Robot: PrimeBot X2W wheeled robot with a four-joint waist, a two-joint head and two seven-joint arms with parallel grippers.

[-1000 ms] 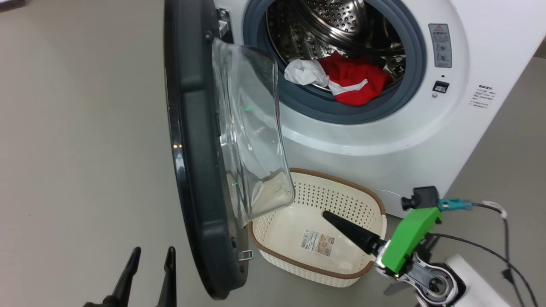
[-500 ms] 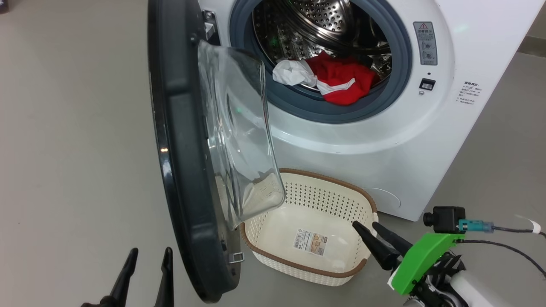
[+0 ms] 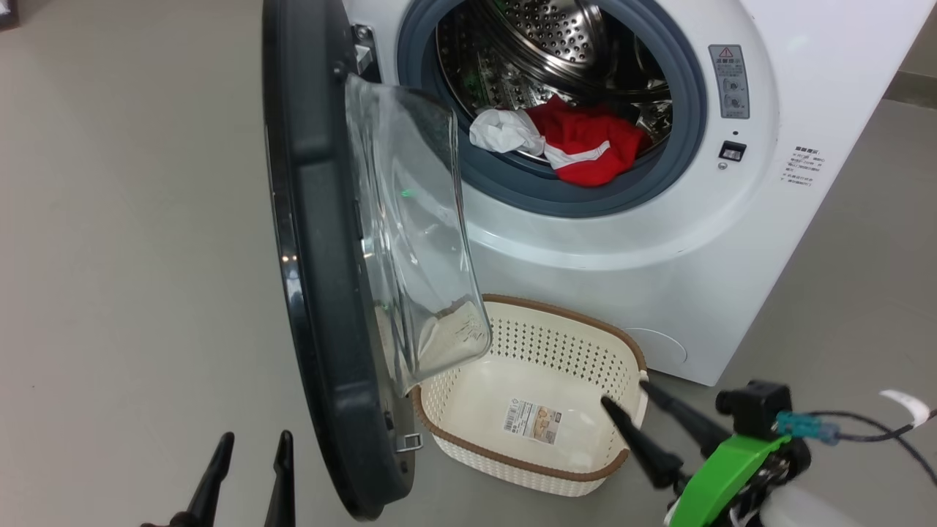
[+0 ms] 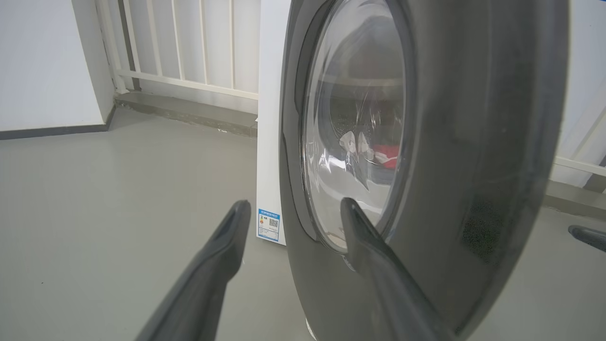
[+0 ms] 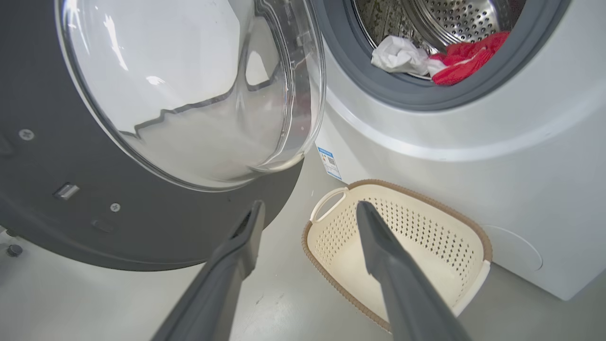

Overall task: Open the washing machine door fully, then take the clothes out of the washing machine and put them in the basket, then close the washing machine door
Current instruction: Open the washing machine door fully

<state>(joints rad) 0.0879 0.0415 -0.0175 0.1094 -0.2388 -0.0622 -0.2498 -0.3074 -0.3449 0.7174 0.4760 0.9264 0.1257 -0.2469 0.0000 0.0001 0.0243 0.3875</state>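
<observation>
The washing machine stands with its door swung wide to the left, edge-on to me, glass bowl bulging toward the drum. Red and white clothes and a white cloth lie at the drum's front lip. On the floor below sits the basket, holding nothing but its sticker. My right gripper hovers open at the basket's right end, nothing between its fingers. My left gripper is open and empty, left of the door's lower rim. The right wrist view looks over the basket up at the clothes.
Grey floor spreads to the left of the door. In the left wrist view the door's outer face is close on the right, with a white railing and a wall behind. Cables trail by my right wrist.
My right gripper has drawn back from over the basket's middle to its right end and turned, so both spread fingers show. The head camera shifted slightly. The left gripper stays put.
</observation>
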